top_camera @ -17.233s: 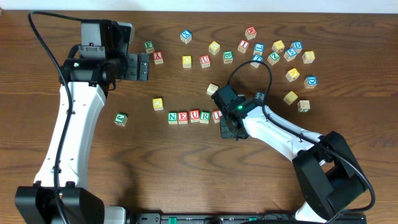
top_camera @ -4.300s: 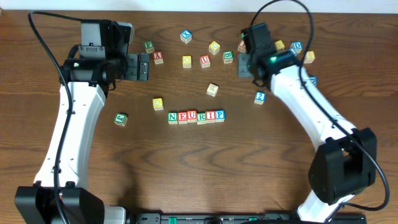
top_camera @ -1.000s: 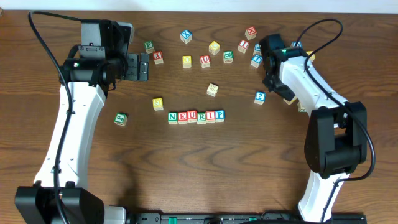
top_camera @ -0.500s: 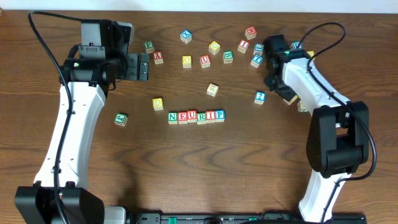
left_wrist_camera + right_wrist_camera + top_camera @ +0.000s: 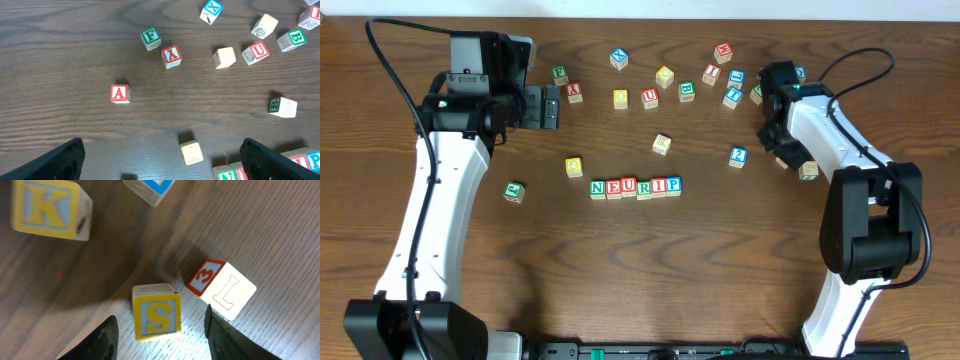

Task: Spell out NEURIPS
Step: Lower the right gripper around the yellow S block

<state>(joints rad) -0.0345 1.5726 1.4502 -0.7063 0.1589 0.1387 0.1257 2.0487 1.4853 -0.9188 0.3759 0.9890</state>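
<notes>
- Wooden and neat, the NEURIP row [image 5: 635, 186] lies near the middle of the counter [image 5: 620, 285], six cubes side by side and touching, letters up.
- My right arm [image 5: 825, 130] climbs from its base at the near right edge, then bends in toward the loose cubes at the far right.
- My right pincer [image 5: 160, 315] points steeply down at the wood, half spread. One fingertip [image 5: 107, 335] stands on each side of the S cube [image 5: 156, 317], and both are clear of it.
- That S cube, yellow-faced with a yellow letter on pale blue, rests flat on the counter, well apart from the row.
- Just beside it lies a white cube showing 3 and I [image 5: 222, 289]. A yellow K cube [image 5: 50, 211] sits further off.
- My left arm [image 5: 430, 210] runs up the left side and folds at the far end, so the wrist aims right.
- My left pincer [image 5: 161, 150] hangs above the counter, spread wide and holding nothing. A red A cube [image 5: 120, 93] lies ahead of it.
</notes>
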